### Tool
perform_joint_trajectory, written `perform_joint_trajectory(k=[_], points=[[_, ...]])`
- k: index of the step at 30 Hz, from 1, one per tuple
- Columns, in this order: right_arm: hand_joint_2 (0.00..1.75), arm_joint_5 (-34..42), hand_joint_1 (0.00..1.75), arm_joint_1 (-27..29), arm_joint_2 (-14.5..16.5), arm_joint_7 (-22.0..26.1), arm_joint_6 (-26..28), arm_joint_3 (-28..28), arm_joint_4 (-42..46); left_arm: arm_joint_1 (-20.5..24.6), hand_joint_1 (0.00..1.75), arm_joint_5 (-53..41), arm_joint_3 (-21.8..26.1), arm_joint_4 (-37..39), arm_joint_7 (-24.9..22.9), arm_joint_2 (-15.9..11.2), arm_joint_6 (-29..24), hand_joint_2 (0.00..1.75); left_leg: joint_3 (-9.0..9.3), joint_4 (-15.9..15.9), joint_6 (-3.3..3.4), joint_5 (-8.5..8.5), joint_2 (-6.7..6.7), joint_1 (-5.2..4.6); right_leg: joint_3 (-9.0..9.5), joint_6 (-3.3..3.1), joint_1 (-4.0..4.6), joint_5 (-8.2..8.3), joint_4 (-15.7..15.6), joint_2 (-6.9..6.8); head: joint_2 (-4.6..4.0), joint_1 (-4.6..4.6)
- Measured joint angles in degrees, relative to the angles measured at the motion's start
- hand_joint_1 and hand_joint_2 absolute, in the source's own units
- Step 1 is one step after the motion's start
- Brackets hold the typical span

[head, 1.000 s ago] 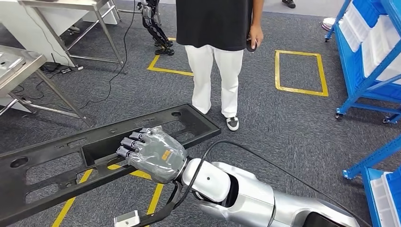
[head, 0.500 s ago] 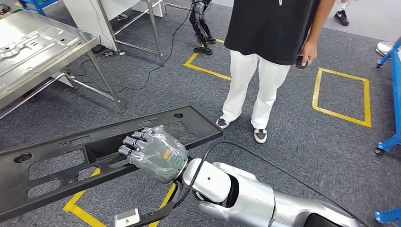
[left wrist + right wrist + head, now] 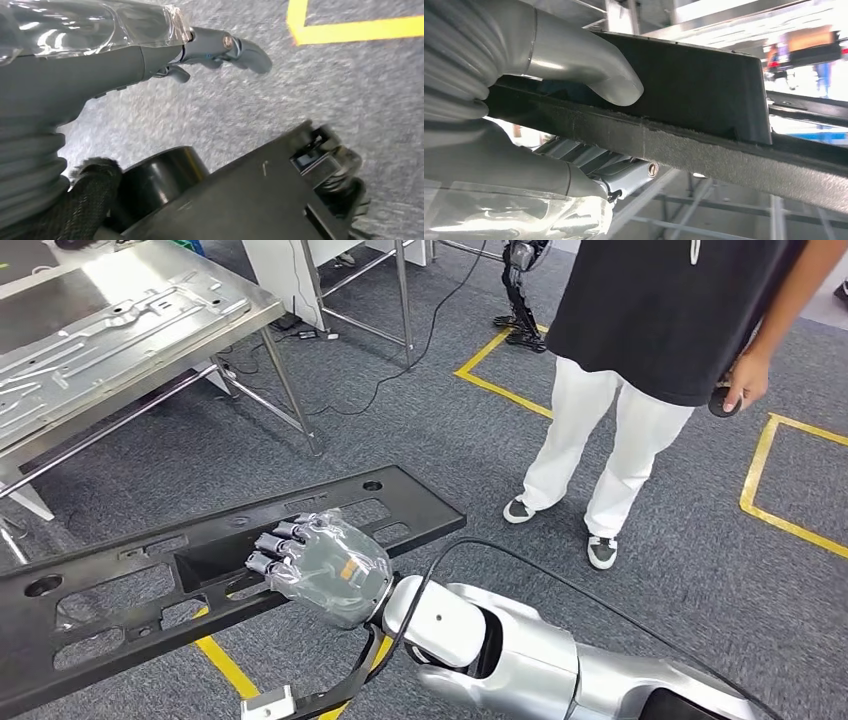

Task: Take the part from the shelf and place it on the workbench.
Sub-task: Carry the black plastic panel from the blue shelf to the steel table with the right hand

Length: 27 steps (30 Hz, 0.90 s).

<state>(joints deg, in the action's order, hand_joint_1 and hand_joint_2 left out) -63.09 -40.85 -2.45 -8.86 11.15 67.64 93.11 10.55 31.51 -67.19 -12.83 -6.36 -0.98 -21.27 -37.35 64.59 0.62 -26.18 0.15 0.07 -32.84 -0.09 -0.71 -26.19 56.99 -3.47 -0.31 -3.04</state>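
Grey carpet floor [image 3: 620, 500] with yellow tape, right hand [image 3: 322, 567] gripping long black part [image 3: 150, 580], left hand [image 3: 150, 45] empty, fingers apart

Right hand [image 3: 524, 125] gripping long black part [image 3: 704, 100], thumb [image 3: 589, 75] pressed on one face, fingers [image 3: 594, 165] curled against opposite face, felt-lined edge between

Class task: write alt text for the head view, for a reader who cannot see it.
The right robot hand grips a long black plastic part held level above grey carpet marked with yellow tape. A metal workbench stands ahead to the left, and a person in white trousers stands to the right.
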Motion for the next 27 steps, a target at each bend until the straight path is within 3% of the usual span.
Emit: perform_joint_trajectory(k=[2,3,4,6,8,10,12,13,15,17,19,21,23,25,27], points=[[1.75,0.0,1.75,-0.1,0.0,0.0,0.0,0.0,0.0,-0.4,0.0,0.0,0.0,0.0,-0.1,0.0,0.0,1.75,3.45,-7.1,1.09,2.43,3.08,-0.93,0.62,0.19,0.3,-0.44,-0.1,-1.21,0.01,0.02],[1.75,0.0,1.75,-0.1,0.0,0.0,0.0,0.0,0.0,-0.5,0.0,0.0,0.0,0.0,-0.1,-0.1,0.0,1.75,4.18,-8.7,1.54,2.66,4.16,-1.4,0.72,0.34,0.4,-0.55,-0.2,-1.8,0.01,0.02],[1.75,0.1,1.75,-0.1,0.0,0.0,0.0,0.0,0.0,-0.6,0.0,0.0,0.0,0.0,-0.2,-0.1,0.0,1.75,4.3,-9.2,1.83,2.42,4.42,-1.78,0.76,0.55,0.48,-0.63,-0.3,-2.47,0.01,0.03],[1.75,0.2,1.75,-0.2,0.1,0.0,0.0,0.0,0.0,-0.7,0.0,0.0,0.0,0.0,-0.3,-0.1,0.0,1.75,4.52,-9.8,2.14,2.68,2.88,-1.62,1.04,1.1,0.49,-0.97,-0.3,-3.48,0.01,0.03],[1.75,0.4,1.75,-0.4,0.3,0.2,0.1,0.0,-0.1,-0.7,0.0,0.0,0.0,0.0,-0.4,-0.1,0.0,1.75,5.27,-10.6,2.5,2.98,1.31,-1.02,0.41,1.67,0.41,-2.37,2.0,-1.34,0.01,0.11],[1.75,0.5,1.75,-0.4,0.3,0.5,0.2,0.0,-0.3,-0.6,0.0,-0.1,0.0,0.0,-0.6,-0.1,0.0,1.75,5.81,-10.9,2.87,2.99,-0.16,-0.63,-3.08,2.02,0.27,-5.26,8.9,2.06,0.01,0.25],[1.75,0.6,1.75,-0.2,0.2,0.7,0.2,0.0,-0.4,-0.6,0.0,-0.1,0.0,0.0,-0.6,0.0,0.1,1.75,5.94,-10.9,3.03,2.88,-1.93,-0.45,-7.27,2.27,0.15,-6.99,15.7,3.08,0.01,0.32],[1.75,0.6,1.75,-0.1,0.2,0.6,0.2,0.0,-0.5,-0.6,0.0,-0.1,0.0,0.0,-0.6,0.0,0.1,1.75,6.03,-10.9,2.95,2.81,-2.93,-0.33,-8.12,2.41,0.07,-6.3,16.3,3.17,0.01,0.33],[1.75,0.7,1.75,-0.1,0.2,0.7,0.2,0.1,-0.6,-0.6,0.0,-0.1,0.0,0.0,-0.5,0.0,0.1,1.75,6.32,-10.7,2.53,2.5,-4.88,0.04,-6.47,2.76,-0.3,-2.21,11.0,3.81,0.0,0.34],[1.75,0.7,1.75,-0.3,0.2,0.8,0.2,0.1,-0.7,-0.4,0.0,0.0,0.0,0.0,-0.4,0.0,0.1,1.75,6.15,-9.9,1.77,1.85,-6.56,0.23,-3.34,3.06,-1.06,1.31,3.5,6.73,0.01,0.35],[1.75,0.8,1.75,-0.3,0.2,0.9,0.2,0.1,-0.8,-0.3,0.0,0.0,0.1,0.0,-0.4,0.0,0.1,1.75,5.56,-9.4,1.04,1.43,-7.91,0.39,-2.1,2.7,-1.31,1.87,0.4,8.56,0.02,0.37],[1.75,0.9,1.75,-0.3,0.3,1.0,0.2,0.1,-0.9,-0.4,0.0,-0.1,0.1,0.0,-0.4,0.0,0.0,1.75,5.16,-9.4,0.5,1.35,-8.86,0.74,-1.99,1.82,-1.09,1.64,0.3,7.36,0.02,0.38],[1.75,1.0,1.75,-0.5,0.6,1.0,0.1,0.1,-0.9,-0.5,0.0,-0.1,0.3,0.0,-0.4,0.0,-0.1,1.75,4.08,-7.5,-0.04,0.34,-6.66,0.69,-1.69,1.03,-1.14,1.49,0.1,5.91,0.01,0.17],[1.75,1.1,1.75,-0.7,0.7,1.0,0.1,0.1,-0.9,-0.4,0.0,-0.1,0.4,0.0,-0.5,0.0,-0.1,1.75,0.65,-0.8,-0.56,-2.38,-2.92,0.53,-1.31,0.47,-1.04,1.16,0.1,4.34,0.01,-0.09],[1.75,1.1,1.75,-0.7,0.6,1.0,0.0,0.1,-1.1,-0.2,0.0,0.0,0.5,0.0,-0.5,0.0,0.0,1.75,-3.25,6.5,-0.85,-4.46,-1.59,0.59,-0.93,0.23,-0.82,0.72,0.1,2.64,0.0,-0.14]])
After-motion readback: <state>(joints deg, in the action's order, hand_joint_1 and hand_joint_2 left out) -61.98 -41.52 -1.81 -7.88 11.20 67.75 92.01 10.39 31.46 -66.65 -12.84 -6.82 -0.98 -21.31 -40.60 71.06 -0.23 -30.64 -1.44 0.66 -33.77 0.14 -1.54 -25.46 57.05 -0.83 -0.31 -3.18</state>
